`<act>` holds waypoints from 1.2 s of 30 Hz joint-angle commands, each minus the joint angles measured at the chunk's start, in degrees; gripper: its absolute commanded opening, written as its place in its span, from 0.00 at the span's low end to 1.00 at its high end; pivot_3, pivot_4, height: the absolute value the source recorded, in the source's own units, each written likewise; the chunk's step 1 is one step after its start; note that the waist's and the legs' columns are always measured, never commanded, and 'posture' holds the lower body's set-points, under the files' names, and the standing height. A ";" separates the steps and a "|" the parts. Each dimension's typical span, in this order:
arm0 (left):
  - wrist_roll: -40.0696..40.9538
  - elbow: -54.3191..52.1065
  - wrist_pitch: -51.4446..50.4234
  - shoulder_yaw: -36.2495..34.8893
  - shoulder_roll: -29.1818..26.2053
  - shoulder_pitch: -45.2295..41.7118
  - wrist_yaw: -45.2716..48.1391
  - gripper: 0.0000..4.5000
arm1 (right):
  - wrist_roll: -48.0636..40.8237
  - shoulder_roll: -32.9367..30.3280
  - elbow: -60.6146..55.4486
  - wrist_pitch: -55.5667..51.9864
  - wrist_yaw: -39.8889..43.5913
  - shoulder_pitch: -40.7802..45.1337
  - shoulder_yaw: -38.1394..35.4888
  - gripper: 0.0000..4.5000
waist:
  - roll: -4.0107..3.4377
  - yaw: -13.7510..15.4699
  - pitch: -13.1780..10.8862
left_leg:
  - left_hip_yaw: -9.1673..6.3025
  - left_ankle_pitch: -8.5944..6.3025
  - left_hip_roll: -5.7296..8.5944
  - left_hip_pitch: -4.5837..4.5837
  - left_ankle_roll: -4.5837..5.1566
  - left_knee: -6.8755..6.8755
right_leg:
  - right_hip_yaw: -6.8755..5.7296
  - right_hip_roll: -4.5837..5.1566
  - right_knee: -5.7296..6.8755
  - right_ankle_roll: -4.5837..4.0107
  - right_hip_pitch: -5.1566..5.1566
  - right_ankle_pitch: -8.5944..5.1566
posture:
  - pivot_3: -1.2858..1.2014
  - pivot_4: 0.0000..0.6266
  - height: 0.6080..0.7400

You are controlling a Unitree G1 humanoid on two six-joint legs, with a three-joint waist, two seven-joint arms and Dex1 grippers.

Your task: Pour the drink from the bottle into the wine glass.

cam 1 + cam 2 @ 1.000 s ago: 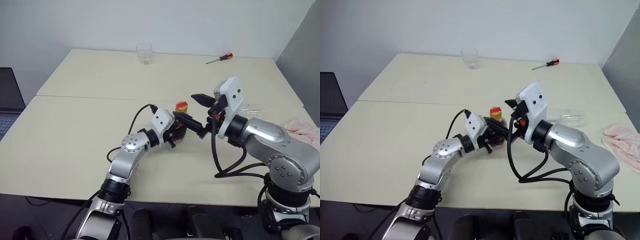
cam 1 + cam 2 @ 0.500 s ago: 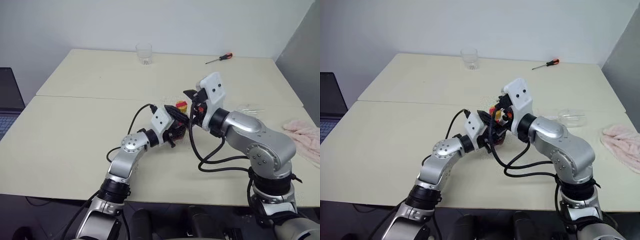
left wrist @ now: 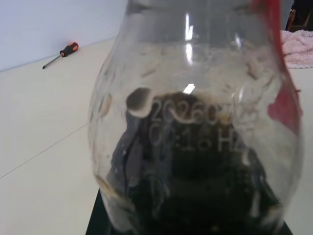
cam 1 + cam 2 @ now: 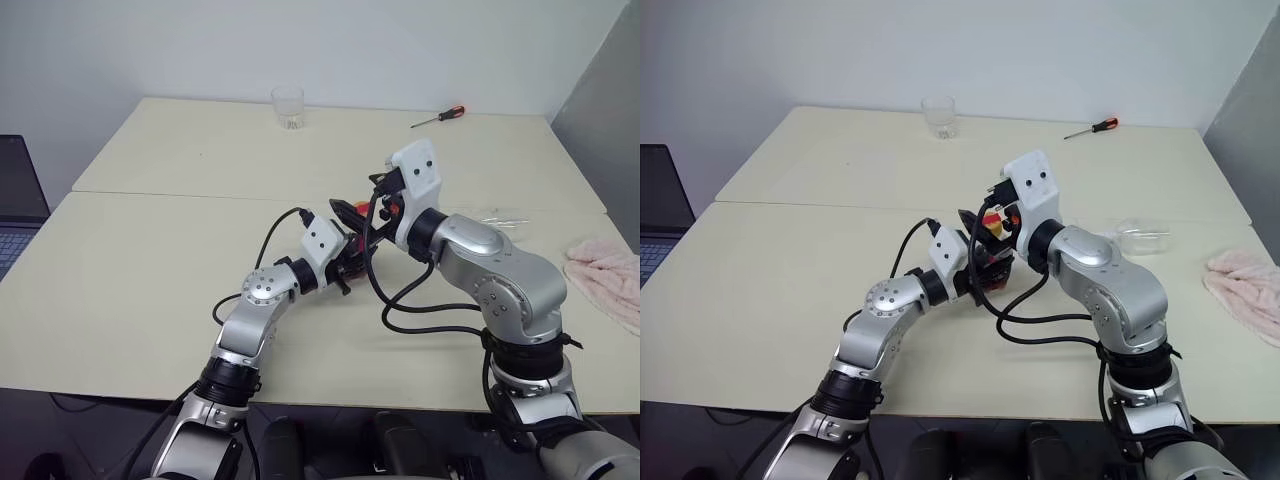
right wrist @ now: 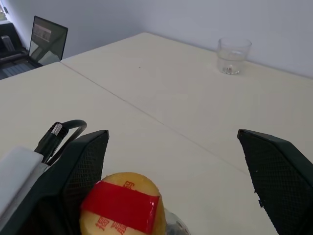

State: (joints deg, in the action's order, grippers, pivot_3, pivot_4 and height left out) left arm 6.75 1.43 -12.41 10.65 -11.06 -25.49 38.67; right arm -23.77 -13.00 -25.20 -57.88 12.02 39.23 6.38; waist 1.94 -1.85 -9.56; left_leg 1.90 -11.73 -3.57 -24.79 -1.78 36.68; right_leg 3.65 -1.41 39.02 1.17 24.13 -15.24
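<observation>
there, right gripper (image 5: pixel 173 171) level over bottle (image 5: pixel 122 208), jaws wide

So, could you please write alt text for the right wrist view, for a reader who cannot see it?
The right gripper stands open around the bottle's yellow cap, which has a red strip across it. Beyond it, on the cream table, stands a clear tumbler, and a laptop sits at the far edge.

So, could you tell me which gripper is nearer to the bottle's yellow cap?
Right. The right gripper is open, its fingers either side of the cap; the left gripper is shut lower down on the bottle.
</observation>
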 commanded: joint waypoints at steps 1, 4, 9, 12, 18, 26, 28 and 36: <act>1.18 -2.32 1.29 -0.49 0.35 -0.92 -0.29 0.24 | 0.66 -0.55 -1.42 0.79 -0.01 -0.15 -1.22 1.00 | 0.00 0.00 0.00 | 0.00 0.00 0.00 0.00 0.00 0.00 | 0.00 0.00 0.00 0.00 0.00 0.00 | 0.52 0.24 1.00; 1.25 -2.21 1.34 -0.47 0.28 -0.93 -0.35 0.24 | 0.53 -0.76 -1.81 0.48 0.05 -0.64 -1.62 1.00 | 0.00 -0.01 0.00 | 0.00 0.00 0.00 0.00 0.00 0.00 | 0.00 0.00 0.00 0.00 0.00 0.00 | 0.52 0.24 1.00; 1.33 -2.18 1.33 -0.44 0.21 -0.95 -0.33 0.24 | -0.08 -0.91 -3.26 -0.38 -0.06 -1.33 -2.50 1.00 | 0.00 0.00 0.00 | 0.00 0.00 0.00 0.00 0.00 0.00 | 0.00 0.00 0.00 0.00 0.00 0.00 | 0.52 0.24 1.00; 1.46 -2.15 1.31 -0.42 0.23 -1.03 -0.19 0.24 | -0.43 -1.41 -4.39 -1.02 0.17 -1.97 -3.06 1.00 | 0.00 0.00 0.00 | 0.00 0.00 0.00 0.00 0.00 0.00 | 0.01 0.00 0.00 0.00 0.00 0.00 | 0.52 0.24 1.00; 1.50 -2.04 1.29 -0.33 0.25 -1.22 0.02 0.24 | -1.47 -2.73 -5.92 -2.30 0.38 -2.94 -5.21 1.00 | 0.00 -0.01 0.00 | 0.00 0.00 0.00 0.00 0.00 0.00 | 0.01 0.00 0.00 0.00 0.00 0.00 | 0.52 0.24 1.00; 1.43 -1.69 1.34 -0.37 0.18 -1.38 0.32 0.24 | -4.02 -4.44 -8.26 -3.84 0.65 -4.54 -7.95 1.00 | 0.00 -0.01 0.00 | 0.00 0.00 0.01 0.00 0.00 0.00 | 0.01 0.00 0.00 0.01 0.00 0.00 | 0.52 0.24 1.00; 1.38 -1.61 1.34 -0.26 0.31 -1.43 0.40 0.24 | -4.53 -4.83 -8.71 -3.94 0.83 -4.96 -8.20 1.00 | 0.00 -0.01 0.00 | 0.00 0.00 0.00 0.00 0.00 0.00 | 0.01 0.00 0.00 0.01 0.00 0.00 | 0.52 0.24 1.00; 1.28 -1.45 1.31 -0.29 0.38 -1.55 0.63 0.24 | -8.40 -5.55 -11.38 -4.12 2.57 -6.46 -9.07 1.00 | 0.00 -0.02 0.00 | 0.00 0.00 0.01 0.00 0.00 0.00 | 0.01 0.00 -0.01 0.01 0.00 0.00 | 0.52 0.24 1.00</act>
State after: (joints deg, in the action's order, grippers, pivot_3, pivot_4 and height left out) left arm 6.76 1.66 -12.41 10.98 -10.90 -25.76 39.37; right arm -31.18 -17.70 -34.08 -62.46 14.39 32.56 0.09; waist 1.94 -1.87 -9.56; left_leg 1.89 -11.73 -3.57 -24.79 -1.78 36.68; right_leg 3.65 -1.41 39.01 1.18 24.13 -15.24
